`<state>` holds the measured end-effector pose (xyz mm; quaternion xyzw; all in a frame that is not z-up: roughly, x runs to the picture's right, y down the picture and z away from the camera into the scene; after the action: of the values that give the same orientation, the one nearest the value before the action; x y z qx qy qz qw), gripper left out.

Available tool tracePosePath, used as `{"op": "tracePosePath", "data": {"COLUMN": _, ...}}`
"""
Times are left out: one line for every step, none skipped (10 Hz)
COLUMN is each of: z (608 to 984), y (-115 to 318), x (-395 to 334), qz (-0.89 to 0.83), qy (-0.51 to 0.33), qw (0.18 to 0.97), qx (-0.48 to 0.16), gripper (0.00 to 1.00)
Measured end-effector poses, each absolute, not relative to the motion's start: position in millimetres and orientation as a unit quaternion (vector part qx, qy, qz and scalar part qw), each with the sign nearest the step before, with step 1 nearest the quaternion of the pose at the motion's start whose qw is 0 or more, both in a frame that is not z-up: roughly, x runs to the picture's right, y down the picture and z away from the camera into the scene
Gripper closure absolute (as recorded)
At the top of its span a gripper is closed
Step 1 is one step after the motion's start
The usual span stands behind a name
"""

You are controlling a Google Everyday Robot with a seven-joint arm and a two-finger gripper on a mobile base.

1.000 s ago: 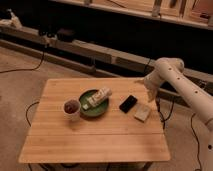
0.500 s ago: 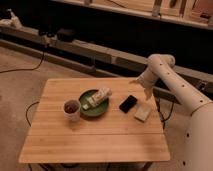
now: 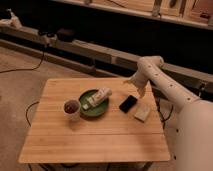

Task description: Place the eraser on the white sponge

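The eraser [image 3: 128, 104] is a flat black block lying on the wooden table [image 3: 95, 135], right of centre. The white sponge [image 3: 142, 112] is a pale block lying just right of the eraser and slightly nearer, close to the table's right edge. The two are side by side and almost touching. My gripper [image 3: 138, 90] hangs from the white arm above the table's far right part, just behind and above the eraser. It holds nothing that I can see.
A green plate [image 3: 86, 111] with a white tube-like item [image 3: 99, 96] on it sits mid-table, left of the eraser. A cup [image 3: 71, 108] with dark contents stands left of the plate. Cables run across the floor at the left, and a long bench stands behind.
The arm has swung a little left. The gripper moved from beside the sponge at the right edge to behind the eraser. Eraser and sponge have not moved.
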<state>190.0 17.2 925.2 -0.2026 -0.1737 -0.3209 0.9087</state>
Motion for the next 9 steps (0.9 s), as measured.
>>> {"op": "tracePosePath", "data": {"z": 926.6, "y": 20.2, "x": 184.2, "qz": -0.325, "qy": -0.174, "qw": 0.907, "qx": -0.203, "gripper": 0.20}}
{"op": "tracePosePath", "data": {"z": 926.9, "y": 22.9, "x": 177.9, "qz": -0.329, "qy": -0.175, "qw": 0.905, "qx": -0.203, "gripper": 0.20}}
{"op": "tracePosePath", "data": {"z": 927.4, "y": 26.1, "x": 172.1, "qz": -0.332, "qy": -0.177, "qw": 0.904, "qx": -0.203, "gripper": 0.20}}
{"op": "tracePosePath", "data": {"z": 928.2, "y": 28.8, "x": 167.8, "qz": -0.333, "qy": -0.178, "qw": 0.904, "qx": -0.203, "gripper": 0.20}}
{"op": "tracePosePath", "data": {"z": 930.4, "y": 32.8, "x": 164.2, "qz": -0.330, "qy": -0.180, "qw": 0.904, "qx": -0.205, "gripper": 0.20}}
{"op": "tracePosePath", "data": {"z": 933.8, "y": 39.3, "x": 161.0, "qz": -0.325, "qy": -0.183, "qw": 0.904, "qx": -0.210, "gripper": 0.20}}
{"op": "tracePosePath", "data": {"z": 936.0, "y": 44.0, "x": 158.9, "qz": -0.324, "qy": -0.185, "qw": 0.903, "qx": -0.213, "gripper": 0.20}}
{"op": "tracePosePath", "data": {"z": 937.7, "y": 50.1, "x": 156.4, "qz": -0.323, "qy": -0.187, "qw": 0.902, "qx": -0.218, "gripper": 0.20}}
{"op": "tracePosePath", "data": {"z": 938.4, "y": 54.7, "x": 154.3, "qz": -0.322, "qy": -0.188, "qw": 0.901, "qx": -0.222, "gripper": 0.20}}
